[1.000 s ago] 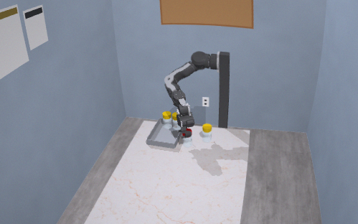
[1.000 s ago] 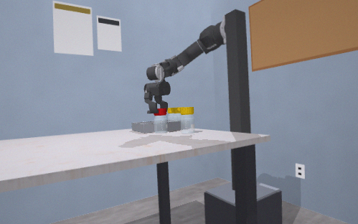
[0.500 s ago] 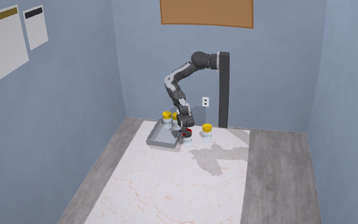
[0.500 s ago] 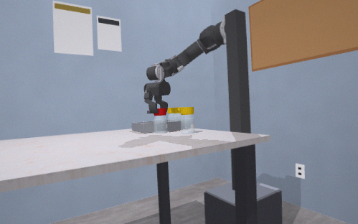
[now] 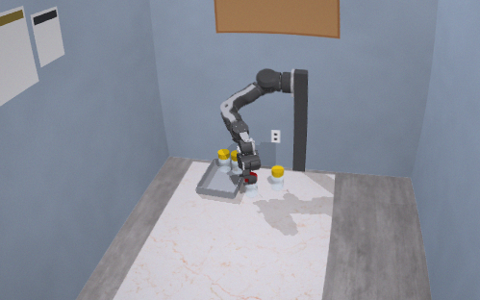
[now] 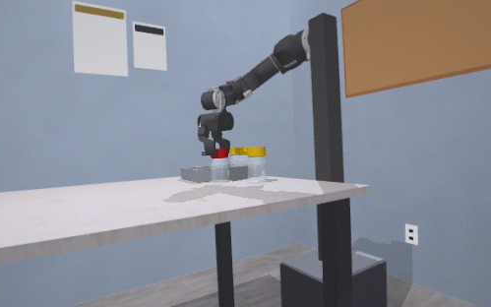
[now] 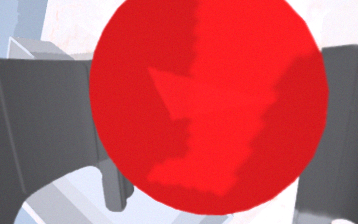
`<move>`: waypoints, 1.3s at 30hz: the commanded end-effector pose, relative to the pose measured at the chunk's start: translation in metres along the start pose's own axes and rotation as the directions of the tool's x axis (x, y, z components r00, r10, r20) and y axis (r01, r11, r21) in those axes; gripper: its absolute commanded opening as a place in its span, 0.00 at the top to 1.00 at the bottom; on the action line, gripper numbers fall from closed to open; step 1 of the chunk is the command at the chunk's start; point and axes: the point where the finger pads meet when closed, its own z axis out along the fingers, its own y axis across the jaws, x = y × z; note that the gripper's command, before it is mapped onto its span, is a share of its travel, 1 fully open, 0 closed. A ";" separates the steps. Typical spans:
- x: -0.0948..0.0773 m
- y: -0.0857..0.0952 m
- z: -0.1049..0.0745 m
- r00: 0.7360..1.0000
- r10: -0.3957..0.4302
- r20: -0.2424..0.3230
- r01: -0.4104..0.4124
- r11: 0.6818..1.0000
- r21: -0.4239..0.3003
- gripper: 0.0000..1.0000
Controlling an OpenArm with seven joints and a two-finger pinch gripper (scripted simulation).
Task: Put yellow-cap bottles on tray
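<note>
My gripper [image 5: 249, 179] is shut on the red cap of a clear bottle [image 5: 251, 188], which stands upright just right of the grey tray [image 5: 219, 183]; I cannot tell whether its base rests on the table. In the wrist view the red cap [image 7: 208, 102] fills the frame between my two dark fingers. Two bottles with yellow caps stand at the tray's back, one on the left [image 5: 223, 159] and one [image 5: 235, 161] partly hidden behind my arm. A third yellow-capped bottle [image 5: 277, 177] stands on the table right of the tray. In the side view the red-capped bottle [image 6: 219, 167] stands beside the yellow-capped ones [image 6: 256, 164].
The arm's dark post [image 5: 300, 120] rises at the table's back edge, right of the tray. The tray sits near the back left of the marble top.
</note>
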 end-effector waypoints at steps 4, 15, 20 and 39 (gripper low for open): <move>0.000 0.001 -0.001 1.000 0.000 0.001 0.000 1.000 -0.004 0.48; 0.000 0.001 -0.001 1.000 0.000 0.001 0.000 1.000 -0.004 0.48; 0.000 0.001 -0.001 1.000 0.000 0.001 0.000 1.000 -0.004 0.48; 0.000 0.001 -0.001 1.000 0.000 0.001 0.000 1.000 -0.004 0.48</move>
